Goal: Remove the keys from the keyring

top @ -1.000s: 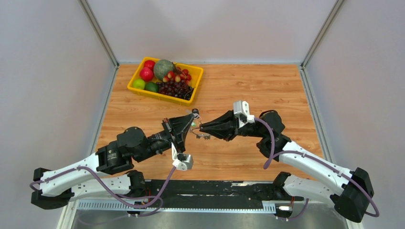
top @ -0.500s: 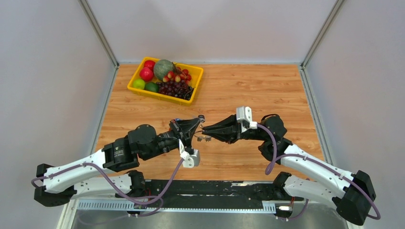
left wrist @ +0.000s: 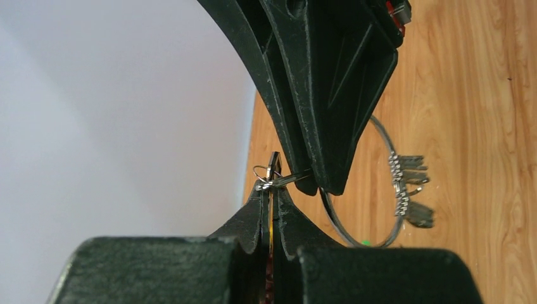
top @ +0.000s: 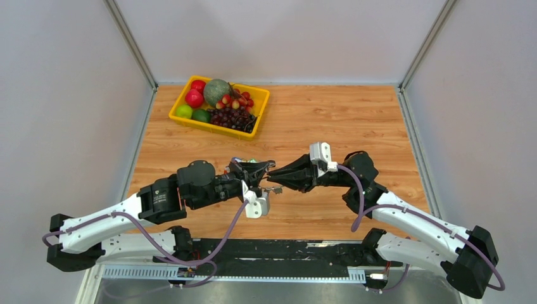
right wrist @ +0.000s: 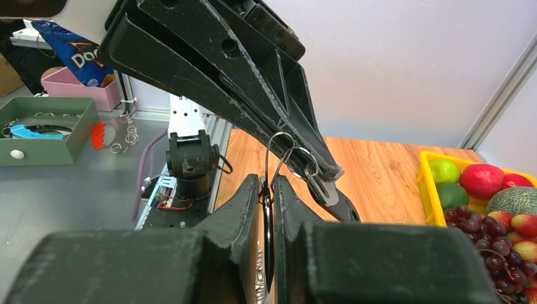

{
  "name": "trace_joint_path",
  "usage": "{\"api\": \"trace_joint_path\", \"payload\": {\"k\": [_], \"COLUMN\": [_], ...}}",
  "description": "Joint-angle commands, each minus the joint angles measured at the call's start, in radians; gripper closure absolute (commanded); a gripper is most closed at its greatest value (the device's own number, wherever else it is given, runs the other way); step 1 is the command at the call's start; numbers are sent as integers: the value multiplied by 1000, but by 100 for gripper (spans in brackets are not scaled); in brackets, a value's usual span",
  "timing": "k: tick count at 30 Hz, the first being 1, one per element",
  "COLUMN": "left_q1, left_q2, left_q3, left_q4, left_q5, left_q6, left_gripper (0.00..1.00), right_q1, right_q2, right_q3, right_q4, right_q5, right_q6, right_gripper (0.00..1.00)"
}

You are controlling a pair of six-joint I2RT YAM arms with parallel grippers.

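Above the table [top: 329, 120], left fingers [left wrist: 250, 218] pinch a key [left wrist: 273, 166]; right fingers [right wrist: 250, 202] pinch the thin silver keyring [left wrist: 334, 219].

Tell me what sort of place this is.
Probably a robot lab test cell: a wooden table boxed in by plain white panels, two robot arms bolted at its edge, and a yellow tray of fruit as props.
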Motion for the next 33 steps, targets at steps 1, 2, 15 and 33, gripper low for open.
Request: {"api": "trace_joint_path", "payload": {"k": [1, 2, 15, 33], "left_q1": [5, 5, 6, -5], "left_q2": [10, 13, 22, 83], "left_q3": [37, 39, -2, -21], "left_q4": [-55, -59, -112, -130], "left_q5": [46, 53, 106, 129], "left_q6": [-76, -79, -141, -122], "left_gripper": [100, 100, 100, 100], "right_q1": [18, 19, 18, 17], "right_q2": [-16, -15, -59, -44], "right_q3": [62, 60, 16, 42], "right_q4": [49, 57, 155, 95], "right_q5": [-9, -5, 107, 394], "right_q6": [-6, 2, 66, 257], "right_gripper": [100, 100, 100, 100]}}
